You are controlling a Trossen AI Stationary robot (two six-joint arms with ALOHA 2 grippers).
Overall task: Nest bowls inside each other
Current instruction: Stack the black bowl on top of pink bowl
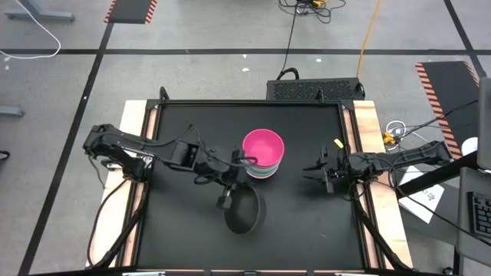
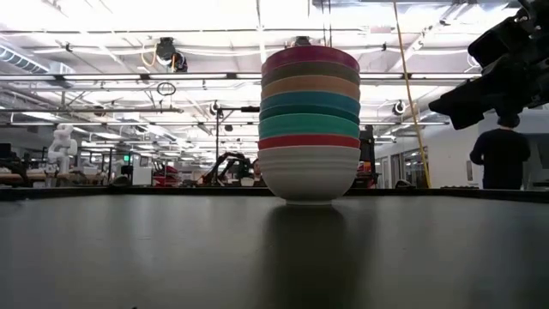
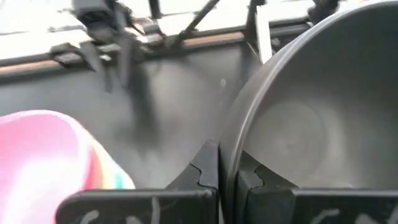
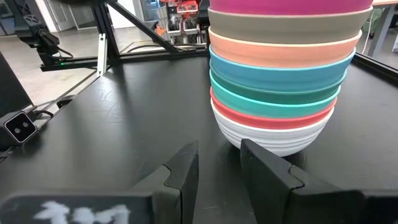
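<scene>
Looking down from the high view, the left gripper [image 1: 228,192] holds the black bowl [image 1: 245,211] by its rim, and the stack [image 1: 263,153] of nested bowls stands just beyond it, magenta bowl [image 1: 263,146] on top. The right gripper [image 1: 324,172] waits beside the stack, on the far side from the left one, probably to leave room.

At table height, the stack [image 2: 309,124] stands upright, with a white bowl [image 2: 309,172] at the bottom; the black bowl is not seen here.

From the left wrist, the two fingers [image 3: 208,171] are clamped on the black bowl's [image 3: 311,118] wall, one inside and one outside, I think for lifting it over the stack.

From the right wrist, the fingers [image 4: 186,168] stand apart and hold nothing, and the stack [image 4: 283,74] is just ahead of them.
</scene>
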